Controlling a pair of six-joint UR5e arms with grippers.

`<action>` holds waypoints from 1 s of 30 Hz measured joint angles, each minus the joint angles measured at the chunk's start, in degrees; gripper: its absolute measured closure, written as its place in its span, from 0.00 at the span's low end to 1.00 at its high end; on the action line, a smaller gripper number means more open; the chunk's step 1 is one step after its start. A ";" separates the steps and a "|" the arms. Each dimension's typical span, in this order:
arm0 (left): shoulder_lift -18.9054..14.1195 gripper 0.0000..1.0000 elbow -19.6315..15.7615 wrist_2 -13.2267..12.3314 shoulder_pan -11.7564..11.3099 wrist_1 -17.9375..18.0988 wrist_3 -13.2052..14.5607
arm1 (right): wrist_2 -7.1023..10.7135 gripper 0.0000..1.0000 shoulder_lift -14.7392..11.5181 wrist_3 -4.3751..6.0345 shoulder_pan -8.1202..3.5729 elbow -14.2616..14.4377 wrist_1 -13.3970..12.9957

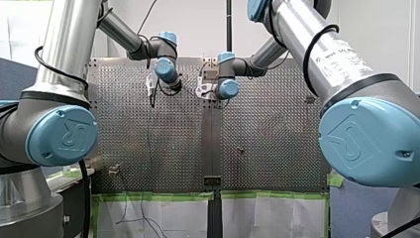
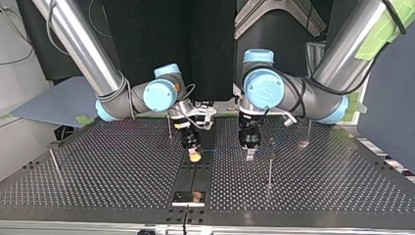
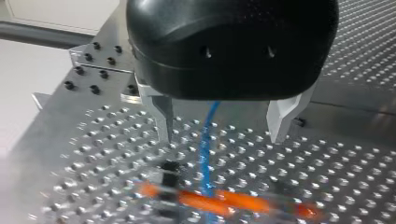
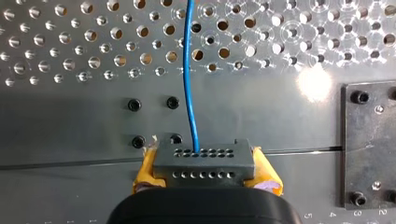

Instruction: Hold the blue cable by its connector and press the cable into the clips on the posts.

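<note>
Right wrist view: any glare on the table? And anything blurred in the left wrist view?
Right wrist view: a white glare spot on the perforated metal table, beside the thin blue cable. Left wrist view: the orange shape crossing the cable ahead of my left end effector is smeared; its open metal fingers look crisp.

A tally of what the desk (image 2: 98, 171) carries

Two arms reach in, my left arm (image 2: 342, 54) and my right arm (image 2: 78, 44). Each bears one tool, so two tools: my left tool (image 2: 250, 156) and my right tool (image 2: 195, 157). Each tool has two fingers (image 3: 164, 116), and my right tool's wear two yellow pads (image 4: 266, 175). There is one blue cable (image 4: 188, 70) and one grey connector (image 4: 204, 158) with two rows of small holes. The top view shows four thin posts: a far-left post (image 2: 54, 164), a back post (image 2: 169, 126), a tall middle post (image 2: 269, 166) and a right post (image 2: 309, 131). One dark plate (image 2: 181, 198) lies at the desk's near edge.
</note>
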State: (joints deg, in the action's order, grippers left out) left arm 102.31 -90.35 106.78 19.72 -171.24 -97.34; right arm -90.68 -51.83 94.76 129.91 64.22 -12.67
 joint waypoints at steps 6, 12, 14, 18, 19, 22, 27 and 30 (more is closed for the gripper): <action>1.46 0.00 2.81 0.32 0.13 -1.47 0.24 | 0.03 1.00 0.00 -0.04 0.03 0.00 0.00; 2.58 0.00 4.79 2.02 -0.23 -2.94 1.51 | 0.05 1.00 -0.02 -0.01 0.03 -0.01 0.07; 2.63 0.00 4.94 2.46 -0.31 -2.97 2.30 | 0.05 1.00 -0.02 -0.01 0.04 -0.01 0.08; 2.65 0.00 5.01 2.95 -0.26 -2.83 3.36 | 0.05 1.00 -0.01 0.00 0.04 -0.01 0.07; 2.65 0.00 5.01 3.16 -0.21 -2.77 3.60 | 0.05 1.00 -0.01 0.00 0.04 -0.01 0.06; 2.66 0.00 5.02 3.67 -0.07 -2.71 4.16 | 0.05 1.00 -0.01 0.00 0.05 -0.01 0.06; 2.64 0.00 5.03 4.32 0.17 -2.71 5.64 | 0.05 1.00 0.00 0.00 0.06 0.00 0.08; 2.64 0.00 5.03 5.39 0.35 -2.72 6.96 | 0.05 1.00 0.00 0.00 0.05 0.01 0.09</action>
State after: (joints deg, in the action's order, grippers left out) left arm 104.95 -85.32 112.17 20.08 -173.96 -90.38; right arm -90.63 -51.82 94.76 129.96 64.23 -12.58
